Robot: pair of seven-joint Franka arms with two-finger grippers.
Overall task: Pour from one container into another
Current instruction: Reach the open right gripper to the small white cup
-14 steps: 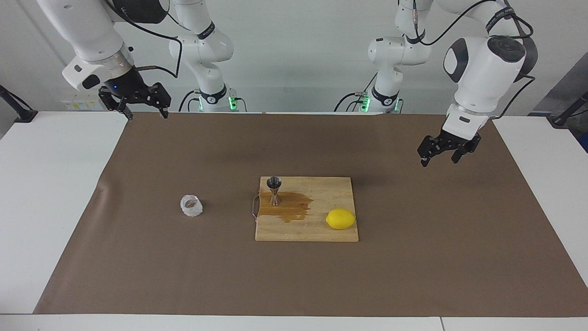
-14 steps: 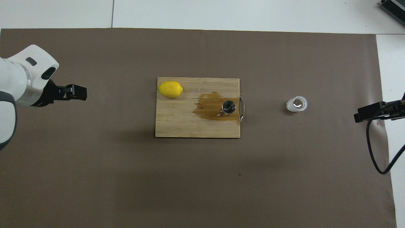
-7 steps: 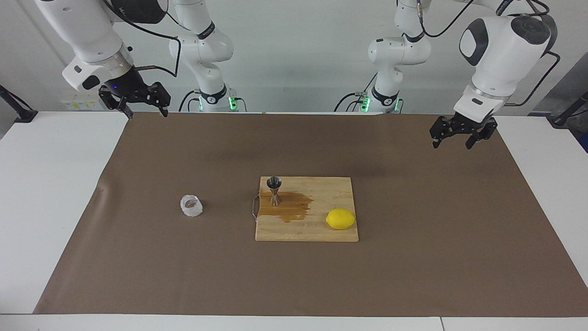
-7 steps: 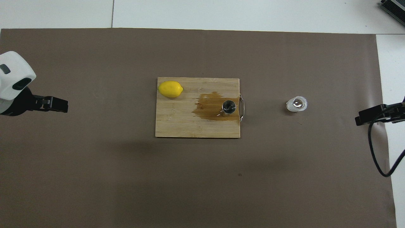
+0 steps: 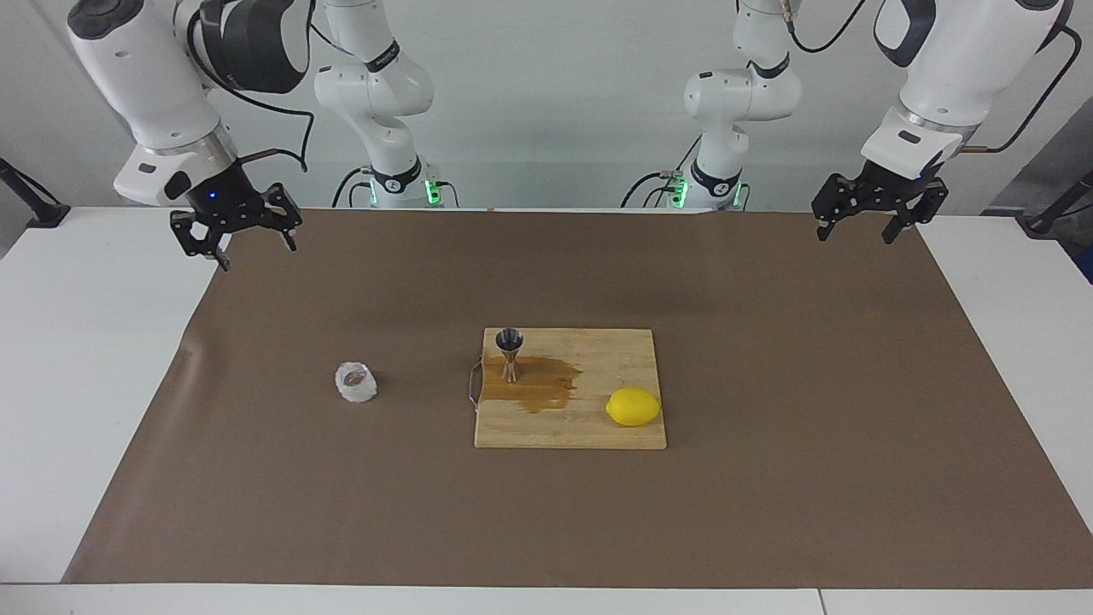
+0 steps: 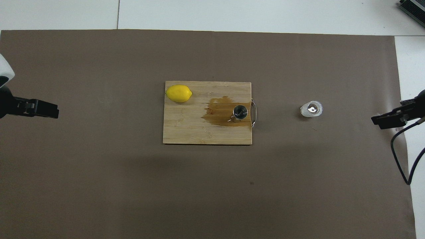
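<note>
- Glass cup [image 5: 355, 383] is seen upright on the brown mat [image 5: 768, 478], toward the right arm's end of the table, well apart from the cutting board [image 5: 598, 431] and touched by nothing.
- On the board, the steel jigger [image 5: 510, 354] stands upright at the edge nearest the cup, its foot in a brown spill [image 5: 542, 384] that has soaked into the wood; a lemon [image 5: 633, 407] lies on the board's other end, farther from the robots than the jigger.
- Over the last second nothing on the table has shifted; only the arms have changed.
- The left gripper [image 5: 869, 213] has been raised and drawn back from above the mat to the mat's edge by its own base, fingers spread and empty.
- The right gripper [image 5: 233, 241] has been turned to point downward and lowered slightly over the mat's corner at its own end, fingers spread and empty.
- Despite the spill, the set-down cup and both arms pulled away, the pour is judged to be not yet done, with some liquid lost onto the board.
- In the overhead view only the tips of the left gripper [image 6: 36, 109] and right gripper [image 6: 393, 118] show at the frame's sides.
</note>
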